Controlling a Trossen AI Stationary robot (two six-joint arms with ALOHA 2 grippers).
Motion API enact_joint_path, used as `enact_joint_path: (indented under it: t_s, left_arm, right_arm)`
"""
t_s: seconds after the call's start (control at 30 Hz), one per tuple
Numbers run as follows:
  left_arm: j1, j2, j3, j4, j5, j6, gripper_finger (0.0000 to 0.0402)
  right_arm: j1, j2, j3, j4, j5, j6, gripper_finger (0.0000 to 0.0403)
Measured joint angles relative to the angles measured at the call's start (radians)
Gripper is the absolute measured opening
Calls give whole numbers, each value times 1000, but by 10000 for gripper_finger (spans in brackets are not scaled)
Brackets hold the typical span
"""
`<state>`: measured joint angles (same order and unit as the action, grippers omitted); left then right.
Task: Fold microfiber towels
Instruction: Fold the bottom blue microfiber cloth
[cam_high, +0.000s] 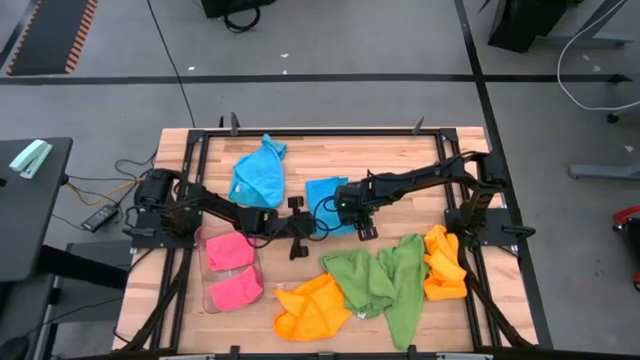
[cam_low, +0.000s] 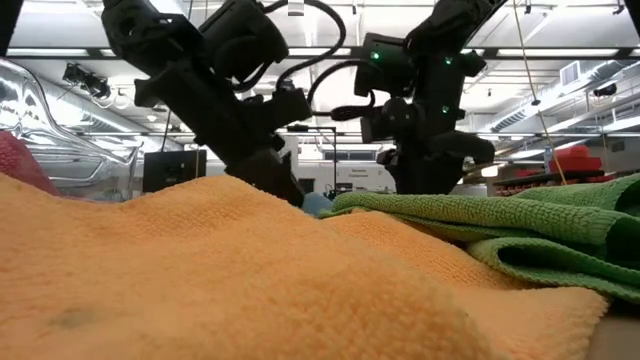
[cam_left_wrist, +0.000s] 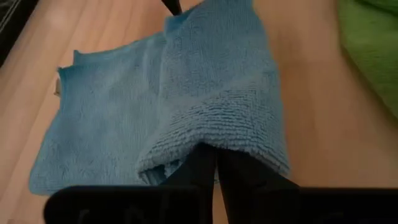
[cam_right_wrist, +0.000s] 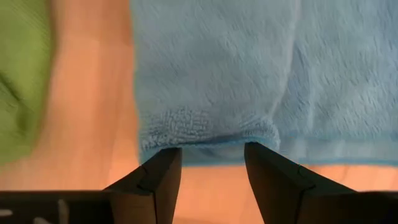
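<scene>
Sky-blue microfiber filled what both my wrists saw: the blue towel (cam_high: 326, 200) lay mid-table, just beside a second, crumpled blue towel (cam_high: 259, 172) farther back. My left gripper (cam_left_wrist: 216, 168) was pinched shut on a raised fold of that blue towel, the pile bunched over my two dark fingertips (cam_left_wrist: 200, 163). My right gripper (cam_right_wrist: 212, 163) hovered at the towel's near hem with its jaws standing apart, holding nothing, the fingers (cam_right_wrist: 163, 168) just short of the cloth's turned-up edge. From above, my two arms met over the towel on the wooden table (cam_high: 400, 160). Two pink towels (cam_high: 232, 268) sat in the clear plastic tray (cam_high: 207, 290) at my left. Nearer the front edge lay an orange towel (cam_high: 312, 308), green towels (cam_high: 382, 282) and another orange towel (cam_high: 443, 264) at my right.
</scene>
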<state>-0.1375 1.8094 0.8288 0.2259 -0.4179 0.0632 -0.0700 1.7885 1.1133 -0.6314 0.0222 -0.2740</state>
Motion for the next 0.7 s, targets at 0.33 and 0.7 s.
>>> enact_joint_path:
  t_s: [0.33, 0.7]
  left_arm:
    - [-1, 10, 0, -61, 1, -25, 28]
    - [-2, 41, 2, -45, 61, -77, 39]
  right_arm:
    - [-2, -11, 28, -108, 44, 38, 183]
    - [-27, -74, 35, -148, 49, 75, 183]
